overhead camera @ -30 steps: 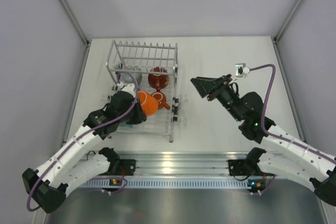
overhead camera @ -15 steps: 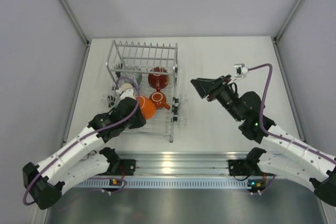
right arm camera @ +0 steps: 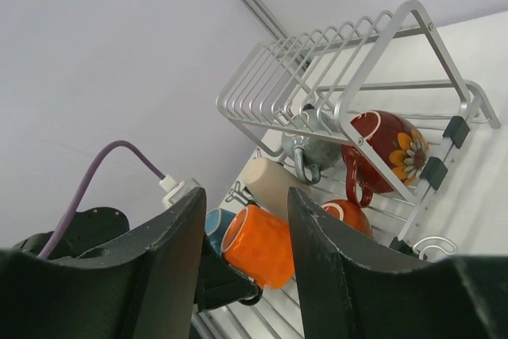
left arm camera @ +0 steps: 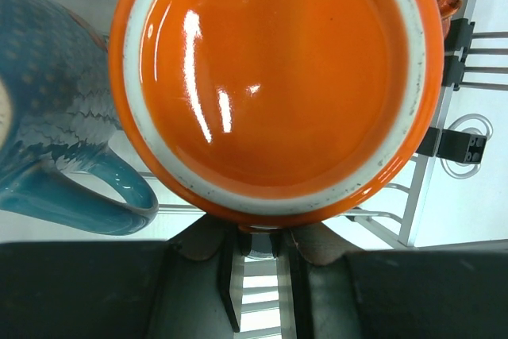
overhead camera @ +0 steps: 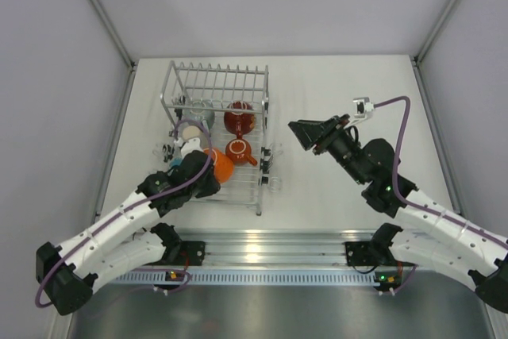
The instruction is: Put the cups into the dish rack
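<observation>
A white bench (overhead camera: 333,93) sits inside pale grey walls with slanted aluminium posts in the far corners. A ribbed metal rail runs along the bench's near edge.

The silver-white wire dish rack (overhead camera: 218,81) stands on the left half of the bench. The glossy bright orange handled mug (left arm camera: 278,77) is over the rack's near-left part. It lies tipped on its side, with its base turned back toward the left end effector (left arm camera: 258,244), which is clamped on the mug at its lower edge.

A light blue textured mug (left arm camera: 55,132) is just beside the orange mug, on its left. A dark red flowered mug (right arm camera: 389,148) stands deeper in the rack, under the raised frame.

The right end effector (overhead camera: 305,134) hovers right of the rack. Its fingers are spread and empty, and they point toward the rack.
</observation>
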Action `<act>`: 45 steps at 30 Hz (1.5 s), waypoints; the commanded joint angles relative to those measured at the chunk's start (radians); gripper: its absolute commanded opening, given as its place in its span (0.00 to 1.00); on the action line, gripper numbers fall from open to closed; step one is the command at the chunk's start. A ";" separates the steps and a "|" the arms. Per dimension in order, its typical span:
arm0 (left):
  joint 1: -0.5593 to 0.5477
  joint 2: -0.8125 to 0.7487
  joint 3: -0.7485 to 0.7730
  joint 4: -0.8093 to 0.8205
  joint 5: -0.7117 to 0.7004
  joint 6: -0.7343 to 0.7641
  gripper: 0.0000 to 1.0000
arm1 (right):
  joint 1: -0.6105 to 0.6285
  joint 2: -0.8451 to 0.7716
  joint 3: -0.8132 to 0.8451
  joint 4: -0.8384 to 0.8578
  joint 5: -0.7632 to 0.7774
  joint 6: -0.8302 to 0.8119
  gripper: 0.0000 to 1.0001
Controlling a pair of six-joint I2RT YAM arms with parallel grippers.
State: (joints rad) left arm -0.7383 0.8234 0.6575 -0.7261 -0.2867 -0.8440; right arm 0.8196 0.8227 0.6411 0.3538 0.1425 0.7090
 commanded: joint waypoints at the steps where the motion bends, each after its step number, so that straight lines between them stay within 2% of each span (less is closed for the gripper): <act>1: -0.007 -0.012 0.004 0.073 -0.035 -0.029 0.00 | -0.005 -0.028 0.017 0.014 0.011 -0.008 0.47; 7: -0.009 -0.003 -0.004 0.073 -0.034 -0.038 0.00 | -0.007 -0.051 0.003 0.004 0.020 -0.011 0.47; 16: -0.013 0.040 0.007 0.073 -0.014 -0.041 0.07 | -0.011 -0.076 -0.001 -0.022 0.035 -0.020 0.47; 23: -0.018 0.028 0.008 0.073 -0.012 -0.046 0.22 | -0.014 -0.071 -0.001 -0.026 0.039 -0.020 0.48; 30: -0.018 0.025 0.005 0.074 0.007 -0.058 0.29 | -0.014 -0.079 0.000 -0.033 0.040 -0.019 0.48; 36: -0.019 -0.004 0.016 0.073 0.023 -0.063 0.30 | -0.014 -0.091 -0.004 -0.041 0.045 -0.019 0.48; 45: -0.029 -0.004 0.085 0.088 0.139 -0.035 0.33 | -0.014 -0.094 -0.003 -0.045 0.054 -0.014 0.48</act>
State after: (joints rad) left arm -0.7551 0.8230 0.6781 -0.7025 -0.2008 -0.8951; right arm 0.8135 0.7464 0.6331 0.2974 0.1764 0.7067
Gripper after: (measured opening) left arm 0.329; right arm 0.477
